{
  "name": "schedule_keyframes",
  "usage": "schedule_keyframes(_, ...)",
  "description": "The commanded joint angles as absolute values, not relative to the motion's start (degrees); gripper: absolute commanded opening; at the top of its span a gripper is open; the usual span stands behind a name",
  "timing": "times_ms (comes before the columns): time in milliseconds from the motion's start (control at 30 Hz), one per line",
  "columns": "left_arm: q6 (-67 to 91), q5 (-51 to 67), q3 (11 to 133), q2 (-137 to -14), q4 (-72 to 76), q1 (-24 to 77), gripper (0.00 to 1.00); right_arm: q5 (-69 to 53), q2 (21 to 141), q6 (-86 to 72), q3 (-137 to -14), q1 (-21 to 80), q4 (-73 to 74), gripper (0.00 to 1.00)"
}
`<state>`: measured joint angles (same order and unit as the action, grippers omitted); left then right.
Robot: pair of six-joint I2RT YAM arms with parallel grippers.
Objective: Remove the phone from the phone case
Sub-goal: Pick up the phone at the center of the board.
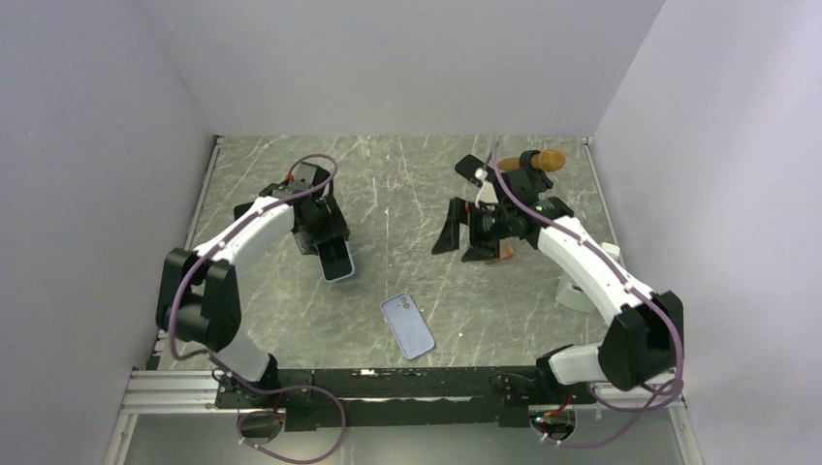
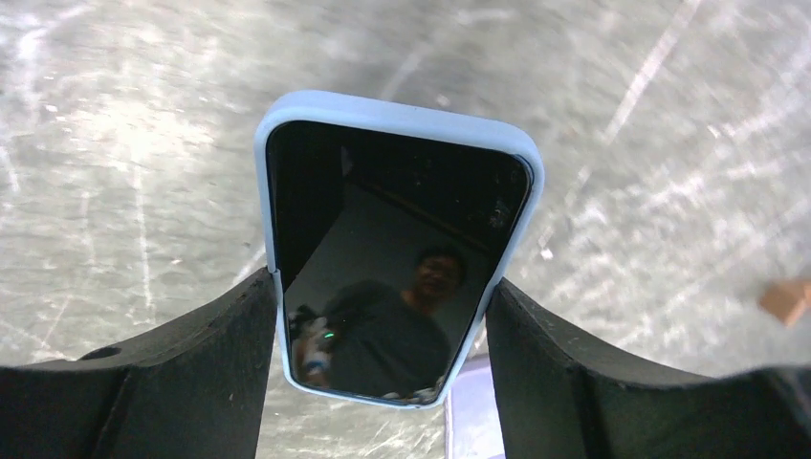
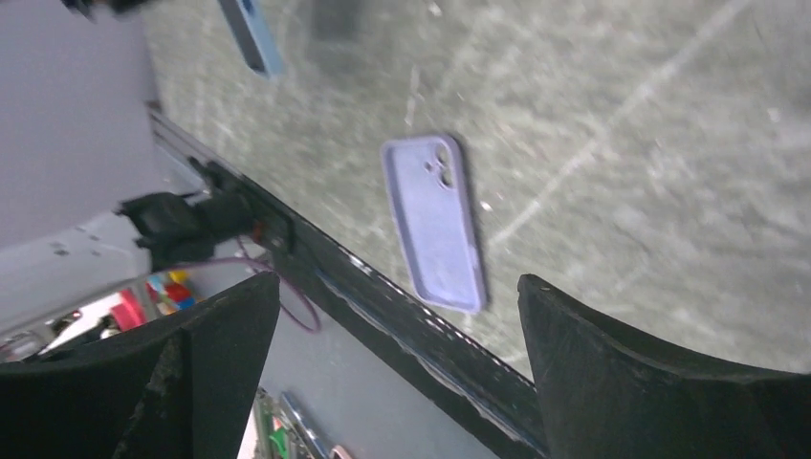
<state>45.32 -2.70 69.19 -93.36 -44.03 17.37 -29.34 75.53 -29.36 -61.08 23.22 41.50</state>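
Observation:
My left gripper (image 1: 334, 254) is shut on a phone (image 1: 337, 262) with a black screen and a light-blue rim. It holds the phone by its long edges, just above the table at the left. In the left wrist view the phone (image 2: 392, 258) sits screen-up between the black fingers (image 2: 225, 354). A lavender phone case (image 1: 407, 325) lies apart on the table, open side up with its camera cutout showing. It is near the front edge and also shows in the right wrist view (image 3: 435, 222). My right gripper (image 1: 463, 237) is open and empty, raised at the right centre.
A small brown scrap (image 1: 506, 252) lies under the right gripper and shows in the left wrist view (image 2: 789, 298). A white object (image 1: 579, 291) sits by the right wall. A black rail (image 1: 388, 383) runs along the table's front edge. White walls enclose three sides.

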Motion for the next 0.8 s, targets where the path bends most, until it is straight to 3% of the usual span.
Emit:
schedule_keyframes(0, 39.93, 2.99, 65.90, -84.46, -35.58, 21.36, 0.40, -37.47, 82.08, -32.86, -69.83, 23.16, 37.72, 0.96)
schedule_keyframes(300, 34.50, 4.03, 61.77, -75.45, -27.35, 34.31, 0.37, -39.02, 89.93, -41.89, -78.03, 23.21, 34.09, 0.90)
schedule_keyframes(767, 32.25, 0.38, 67.89, -78.88, -29.51, 45.96, 0.34, -34.70, 92.15, -42.78, -75.93, 29.66, 32.85, 0.65)
